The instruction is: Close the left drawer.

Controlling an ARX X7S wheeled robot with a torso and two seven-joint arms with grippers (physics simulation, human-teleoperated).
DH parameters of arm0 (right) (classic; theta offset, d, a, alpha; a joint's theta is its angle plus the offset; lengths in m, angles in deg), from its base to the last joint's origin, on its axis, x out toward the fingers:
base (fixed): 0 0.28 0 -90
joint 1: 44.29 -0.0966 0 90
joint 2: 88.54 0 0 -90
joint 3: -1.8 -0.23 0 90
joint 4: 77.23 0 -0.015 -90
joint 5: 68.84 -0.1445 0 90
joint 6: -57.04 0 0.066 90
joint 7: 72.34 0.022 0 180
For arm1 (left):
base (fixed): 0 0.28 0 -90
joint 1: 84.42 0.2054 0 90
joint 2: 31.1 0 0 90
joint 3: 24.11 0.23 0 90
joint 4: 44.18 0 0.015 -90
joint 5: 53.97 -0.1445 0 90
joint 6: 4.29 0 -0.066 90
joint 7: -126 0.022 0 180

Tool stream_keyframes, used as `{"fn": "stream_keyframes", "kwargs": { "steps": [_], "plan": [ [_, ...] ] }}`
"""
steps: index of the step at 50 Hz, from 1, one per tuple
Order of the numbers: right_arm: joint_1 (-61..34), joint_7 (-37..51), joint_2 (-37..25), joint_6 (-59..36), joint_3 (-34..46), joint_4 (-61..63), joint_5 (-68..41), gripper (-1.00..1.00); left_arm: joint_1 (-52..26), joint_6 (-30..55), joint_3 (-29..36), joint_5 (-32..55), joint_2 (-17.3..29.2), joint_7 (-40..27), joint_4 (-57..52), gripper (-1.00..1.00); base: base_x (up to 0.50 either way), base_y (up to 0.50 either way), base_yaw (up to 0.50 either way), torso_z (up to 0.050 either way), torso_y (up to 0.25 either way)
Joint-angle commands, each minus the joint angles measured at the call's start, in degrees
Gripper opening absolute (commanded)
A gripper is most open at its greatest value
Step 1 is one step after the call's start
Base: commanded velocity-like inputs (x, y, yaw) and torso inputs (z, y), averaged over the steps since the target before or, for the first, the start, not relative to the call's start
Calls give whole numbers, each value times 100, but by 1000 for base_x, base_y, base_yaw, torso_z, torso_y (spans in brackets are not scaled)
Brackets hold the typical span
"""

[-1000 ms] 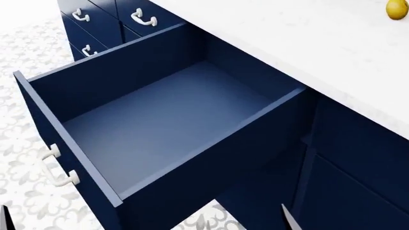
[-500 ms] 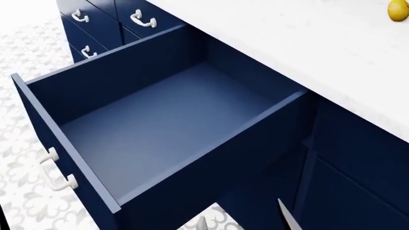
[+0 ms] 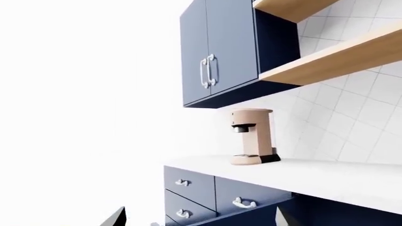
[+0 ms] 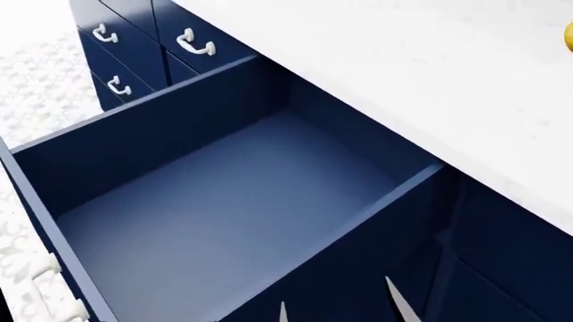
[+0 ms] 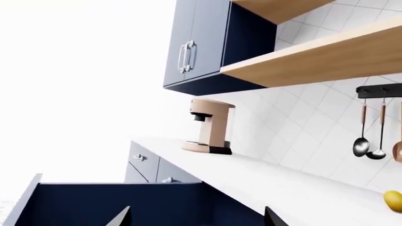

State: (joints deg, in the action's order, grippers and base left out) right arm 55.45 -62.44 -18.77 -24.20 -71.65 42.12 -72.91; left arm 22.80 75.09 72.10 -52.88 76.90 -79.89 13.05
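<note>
The left drawer (image 4: 224, 208) stands pulled far out from under the white countertop (image 4: 430, 74), and its slate-blue floor is bare. Its white handle (image 4: 45, 288) shows at the drawer front, near the patterned floor (image 4: 36, 67). Two pale fingertips (image 4: 394, 305) of the right gripper (image 4: 339, 312) show just beside the drawer's near wall, spread wide apart. Of the left gripper (image 3: 116, 219) both dark fingers are seen, spread wide apart. A coffee machine (image 5: 208, 127) stands on the counter, and a lemon (image 5: 393, 201) lies well apart from it.
</note>
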Motion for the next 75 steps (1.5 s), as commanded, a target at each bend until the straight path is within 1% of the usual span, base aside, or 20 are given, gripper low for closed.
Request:
{"fn": "stream_keyframes", "kwargs": {
  "steps": [1,60,64,68,70,72,73,75],
  "plan": [
    [-18,20,-18,-2,25,-25,5,100,-24,-7,27,10,18,-17,20,100,196,239,0,0,0],
    [-103,109,-76,29,180,-136,7,100,-56,-20,138,24,104,-131,54,100,182,241,0,0,0],
    [-106,121,-70,30,184,-162,-15,100,-59,-18,143,27,111,-138,58,100,0,0,0,0,0],
    [-75,121,-101,14,184,-150,-32,100,-9,281,19,-38,110,-264,-209,100,0,0,0,0,0],
    [-66,120,-106,32,178,-153,-68,100,40,292,-9,48,157,-233,-327,100,0,0,0,0,0],
    [-66,140,-106,37,165,-159,-57,100,124,590,-116,18,212,-282,-685,100,0,0,0,0,0],
    [-64,157,-110,38,157,-161,-27,100,151,895,-245,37,256,-330,-956,100,0,0,0,0,0],
    [-70,152,-118,41,152,-183,-59,100,191,1082,-380,5,283,-405,-1196,100,0,0,0,0,0]
  ]
}}
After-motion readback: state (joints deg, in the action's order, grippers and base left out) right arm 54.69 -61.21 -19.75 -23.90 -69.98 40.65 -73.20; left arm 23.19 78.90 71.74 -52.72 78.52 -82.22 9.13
